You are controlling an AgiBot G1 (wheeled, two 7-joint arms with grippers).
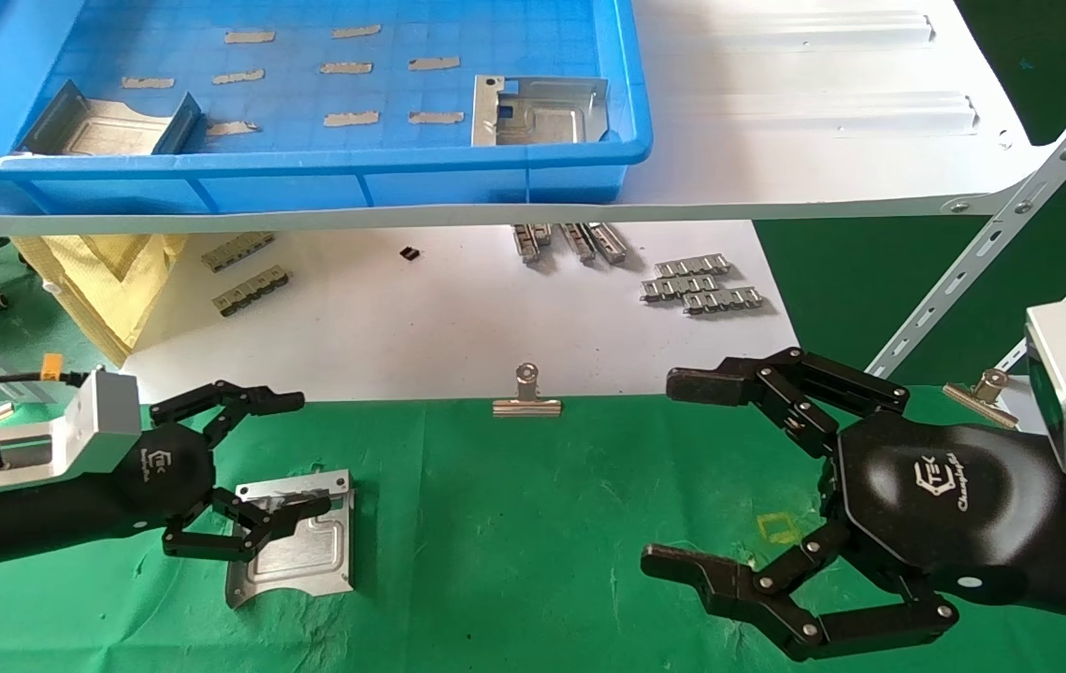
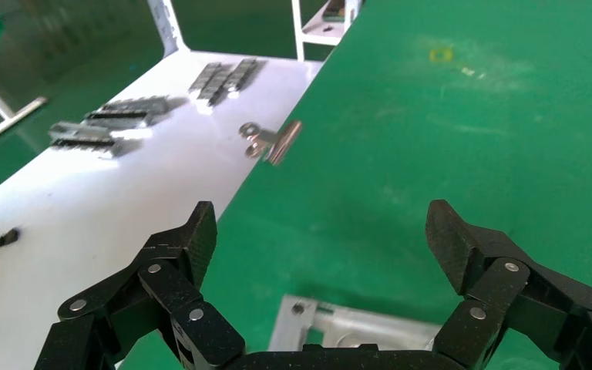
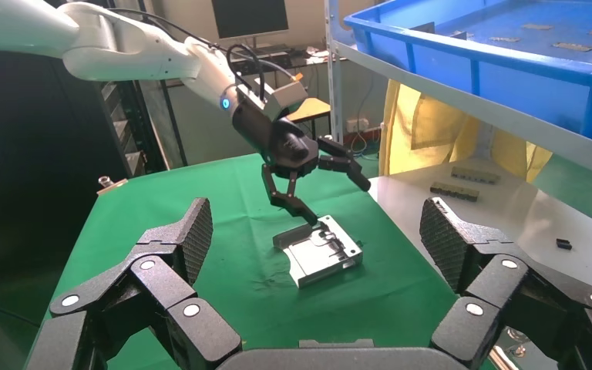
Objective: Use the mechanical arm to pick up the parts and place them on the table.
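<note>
One silvery part (image 1: 295,547) lies flat on the green table (image 1: 533,523), near its left side. My left gripper (image 1: 276,458) is open well above it, lower fingertips (image 1: 309,509) clear of the part; from the right wrist that fingertip only looks to touch the edge. The left wrist view shows the part (image 2: 354,333) below the spread left gripper (image 2: 324,231). My right gripper (image 1: 673,472) hangs open and empty over the table's right side. Two more parts (image 1: 93,126) (image 1: 538,112) sit in the blue tray (image 1: 309,168). The right wrist view shows the part (image 3: 324,258) beneath the left gripper (image 3: 308,181).
The blue tray rests on a white shelf (image 1: 776,140) above the table's far edge. Under it a white lower shelf (image 1: 458,318) carries ribbed metal strips (image 1: 701,285). Binder clips (image 1: 526,397) (image 1: 982,393) sit at the cloth's far edge. A yellow bag (image 1: 112,271) hangs far left.
</note>
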